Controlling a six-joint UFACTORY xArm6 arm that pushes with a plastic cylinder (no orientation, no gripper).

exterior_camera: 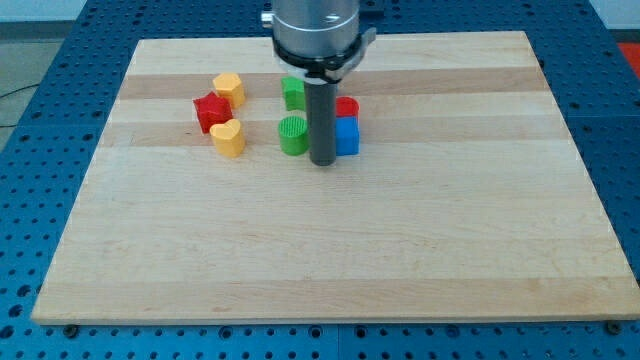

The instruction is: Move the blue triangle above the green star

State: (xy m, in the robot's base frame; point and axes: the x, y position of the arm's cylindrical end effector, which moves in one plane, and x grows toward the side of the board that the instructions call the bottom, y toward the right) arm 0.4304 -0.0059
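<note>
Pincer-wise, I have none on this rig, so nothing is grasped or released: just a straight dark rod hanging from a shiny metal collar, and my tip point(323, 162) rests on the board. It sits in the narrow space between the ribbed green block point(292, 135) on the view's left and the blue block point(347, 136) on the view's right, just beside both, a touch lower in the view than either. Whether it touches either one, I cannot tell.

That blue block is partly hidden behind the rod; what shows looks smooth and blocky, and I cannot make out a triangle from here. Right behind it, toward the view's top and touching or nearly so, sits a red block point(347, 106), only its rounded upper part visible.

A second green block point(293, 92) lies above the ribbed one in the view, its right side cut off by the rod; its outline looks notched, but I cannot confirm a star.

Over on the view's left there is a tight cluster: a red star-like block point(211, 111), with a yellow block point(229, 89) above it and a yellow heart-shaped block point(228, 137) below it, both close against the red.

Everything rests on a pale wooden board point(330, 250) with visible grain stripes, lying on a blue perforated table point(40, 150).
</note>
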